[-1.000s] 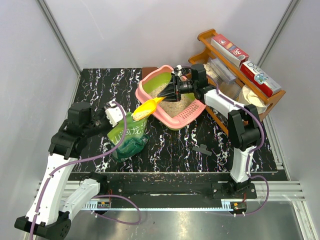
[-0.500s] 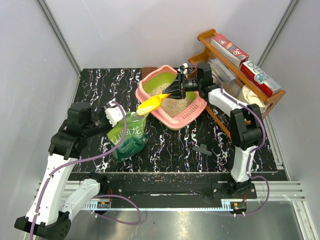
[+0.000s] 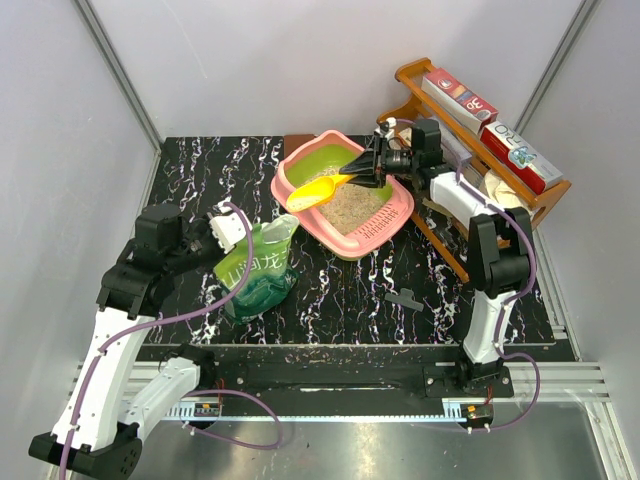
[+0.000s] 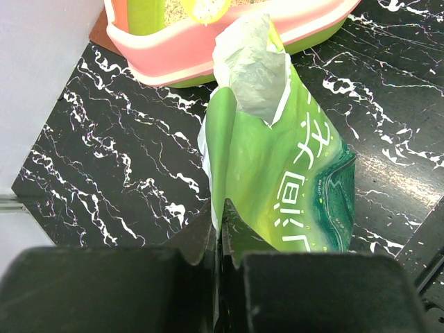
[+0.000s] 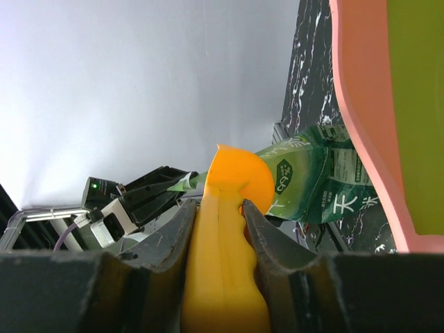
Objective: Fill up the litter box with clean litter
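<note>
The litter box [image 3: 372,238], a pink tray with lime-green inner walls, lies at the back centre of the table, with beige clean litter [image 3: 352,205] on its floor. My right gripper [image 3: 366,170] is shut on the handle of a yellow-orange scoop [image 3: 310,192], whose bowl hangs over the box's left end. In the right wrist view the scoop [image 5: 229,201] fills the jaws of that gripper [image 5: 218,206], beside the box's pink rim [image 5: 361,104]. My left gripper [image 4: 218,215] is shut on the edge of the green bag [image 4: 284,166], which stands open-topped in front of the box [image 4: 208,52].
A brown wooden rack [image 3: 535,205] with cartons stands just right of the box, close behind my right arm. A small black piece [image 3: 405,298] lies on the marbled tabletop [image 3: 200,170]. Grey walls close in the left, back and right.
The right gripper has carried the scoop from above the bag's mouth back and to the right, over the litter box. The left arm and the bag have not moved.
</note>
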Controlling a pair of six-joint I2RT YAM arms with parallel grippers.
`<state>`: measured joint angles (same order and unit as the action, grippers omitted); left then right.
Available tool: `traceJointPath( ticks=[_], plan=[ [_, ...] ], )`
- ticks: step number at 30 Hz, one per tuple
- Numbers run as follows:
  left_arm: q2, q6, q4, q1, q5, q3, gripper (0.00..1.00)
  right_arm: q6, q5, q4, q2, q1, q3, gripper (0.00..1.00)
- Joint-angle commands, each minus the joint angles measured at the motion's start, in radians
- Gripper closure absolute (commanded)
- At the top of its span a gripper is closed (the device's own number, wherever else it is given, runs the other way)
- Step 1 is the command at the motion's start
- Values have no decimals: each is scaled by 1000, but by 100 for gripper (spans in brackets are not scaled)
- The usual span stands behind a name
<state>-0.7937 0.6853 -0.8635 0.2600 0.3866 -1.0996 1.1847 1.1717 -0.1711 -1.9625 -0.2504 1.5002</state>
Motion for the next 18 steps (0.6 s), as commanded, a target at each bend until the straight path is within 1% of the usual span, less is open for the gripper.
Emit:
traceJointPath(
  ticks=[1,6,13,18],
  plan=[
    [5,19,35,-7,-32,-43,95,13,-40,-34,67,29,58,100],
    [-1,22,18,-7,-37,-54,95,-25,-122,-27,47,51,68,100],
    [-6,22,8,-10,-40,-57,94,-106,-237,63,-2,56,130,100],
    [-1,22,-3,-10,-41,-57,94,-177,-362,137,-13,54,158,100]
  ],
)
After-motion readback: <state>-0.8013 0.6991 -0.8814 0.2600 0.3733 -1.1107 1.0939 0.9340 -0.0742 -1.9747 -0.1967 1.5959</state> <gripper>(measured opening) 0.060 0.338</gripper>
